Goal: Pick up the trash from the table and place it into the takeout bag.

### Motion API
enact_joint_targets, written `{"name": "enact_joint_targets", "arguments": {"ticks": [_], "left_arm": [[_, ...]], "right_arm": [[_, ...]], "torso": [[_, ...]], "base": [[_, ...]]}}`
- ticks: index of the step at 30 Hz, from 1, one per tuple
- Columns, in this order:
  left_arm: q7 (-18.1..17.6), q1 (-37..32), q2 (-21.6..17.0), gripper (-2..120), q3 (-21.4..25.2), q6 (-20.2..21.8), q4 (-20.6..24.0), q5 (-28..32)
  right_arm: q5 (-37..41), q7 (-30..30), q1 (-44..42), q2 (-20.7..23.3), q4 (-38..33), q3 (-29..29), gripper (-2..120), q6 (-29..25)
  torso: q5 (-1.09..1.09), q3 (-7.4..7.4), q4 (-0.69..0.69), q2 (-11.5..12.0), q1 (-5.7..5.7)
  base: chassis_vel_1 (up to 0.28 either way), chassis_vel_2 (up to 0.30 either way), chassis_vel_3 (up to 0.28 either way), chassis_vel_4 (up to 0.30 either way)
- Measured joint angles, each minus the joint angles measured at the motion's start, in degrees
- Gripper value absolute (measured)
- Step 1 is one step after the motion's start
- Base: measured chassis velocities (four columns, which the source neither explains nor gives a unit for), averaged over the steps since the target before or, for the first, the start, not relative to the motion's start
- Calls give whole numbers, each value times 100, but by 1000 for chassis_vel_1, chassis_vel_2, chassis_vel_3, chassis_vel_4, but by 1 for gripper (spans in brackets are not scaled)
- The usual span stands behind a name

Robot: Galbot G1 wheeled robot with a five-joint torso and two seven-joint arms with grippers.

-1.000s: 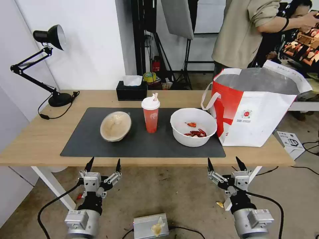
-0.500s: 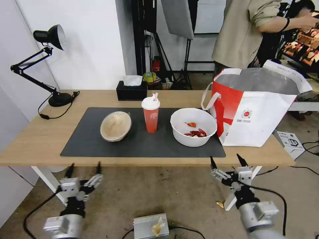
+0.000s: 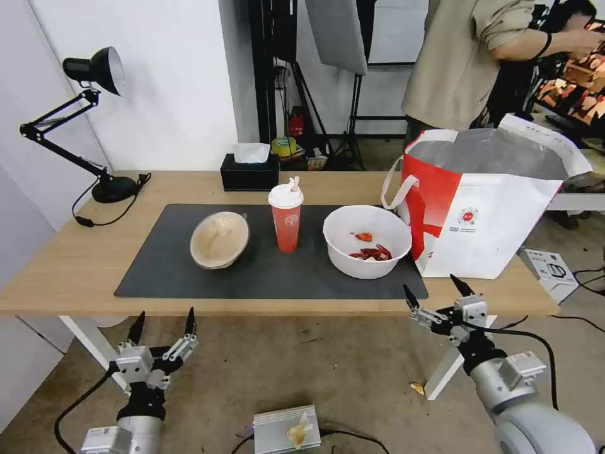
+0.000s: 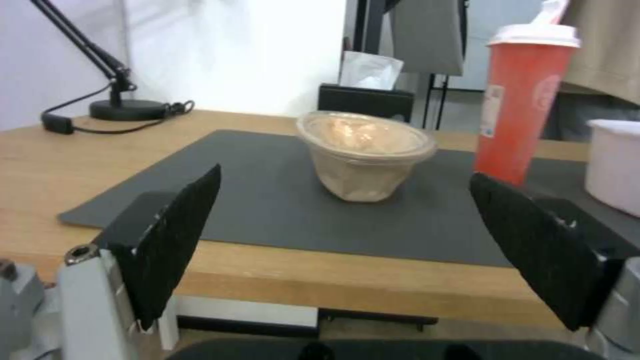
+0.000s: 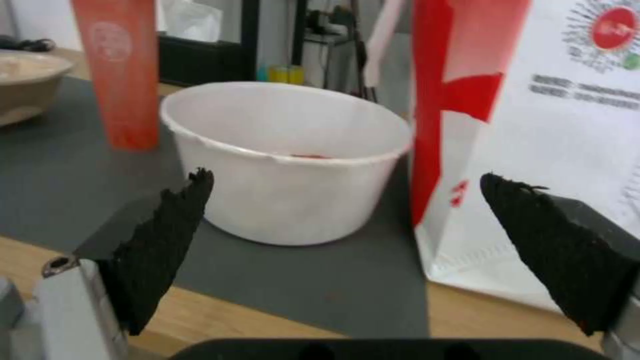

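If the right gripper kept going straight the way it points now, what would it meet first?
Probably the white bowl, which sits almost centred between the open fingers of the right gripper. The takeout bag stands close beside that line, so a slight drift could brush it instead.

Your three trash items stand in a row on the table [image 3: 75, 265], takeout bag at the right end.

You see the beige paper-pulp bowl [image 3: 219, 239] sitting flat, the red cup [image 3: 286, 217] upright with lid and straw, and the white bowl [image 3: 367, 241] holding red scraps, all on the dark mat. The takeout bag [image 3: 485, 202] stands open just beside the white bowl, foil lining showing.
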State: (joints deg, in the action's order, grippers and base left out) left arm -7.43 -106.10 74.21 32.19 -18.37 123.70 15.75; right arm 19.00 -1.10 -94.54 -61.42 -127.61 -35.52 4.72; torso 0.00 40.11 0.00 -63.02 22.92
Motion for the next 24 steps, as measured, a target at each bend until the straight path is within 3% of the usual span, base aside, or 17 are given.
{"name": "enact_joint_targets", "arguments": {"ticks": [8,24], "left_arm": [[202,-9,37,100,-112,-41,18,-77],[507,33,88,100,-149,-152,0,-314]], "right_arm": [[24,-41,234,314,-20,290,100,0],[672,-215,1460,1872,256,1110,100,141]], "torso": [[1,0,0,0,0],[0,0,0,0,0]], "base": [[0,0,0,0],[0,0,0,0]]}}
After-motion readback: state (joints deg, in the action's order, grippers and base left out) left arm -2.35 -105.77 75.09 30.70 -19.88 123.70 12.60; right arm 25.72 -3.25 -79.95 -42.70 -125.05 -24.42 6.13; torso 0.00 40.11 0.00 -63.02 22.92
